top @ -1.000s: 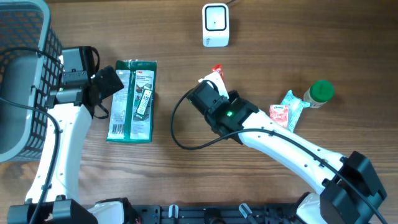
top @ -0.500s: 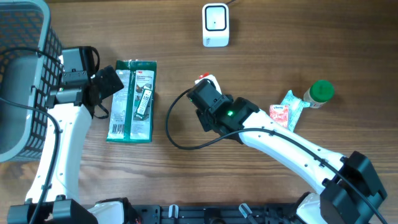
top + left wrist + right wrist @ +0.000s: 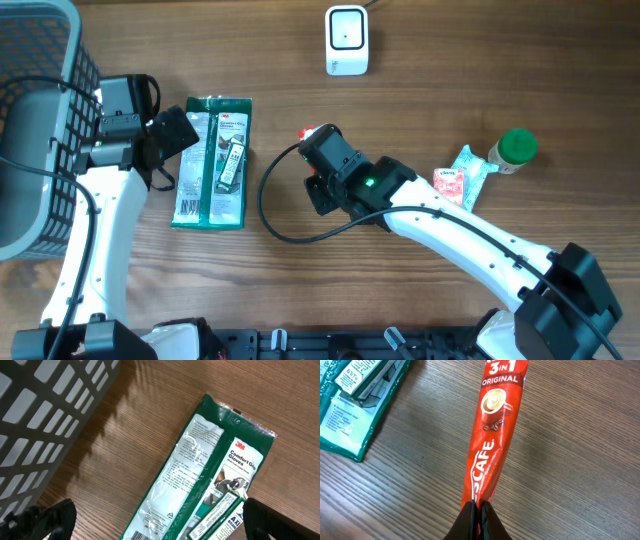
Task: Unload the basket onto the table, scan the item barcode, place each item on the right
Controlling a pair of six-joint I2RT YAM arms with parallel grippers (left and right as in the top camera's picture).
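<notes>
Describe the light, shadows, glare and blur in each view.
Overhead: even light, everything sharp, only faint shadows on the table. Left wrist: the basket throws a slatted shadow on the wood, the glove pack shows white glare on its clear film. Right wrist: a soft sheen runs along the coffee stick; the right tool is a dark shape with little detail.

Red coffee sachet [image 3: 492, 435], white lettering. Green-and-white glove package [image 3: 200, 485]. Grey lattice basket [image 3: 40, 420]. White scanner [image 3: 346, 40]. Brown wood-grain table [image 3: 450, 60].
</notes>
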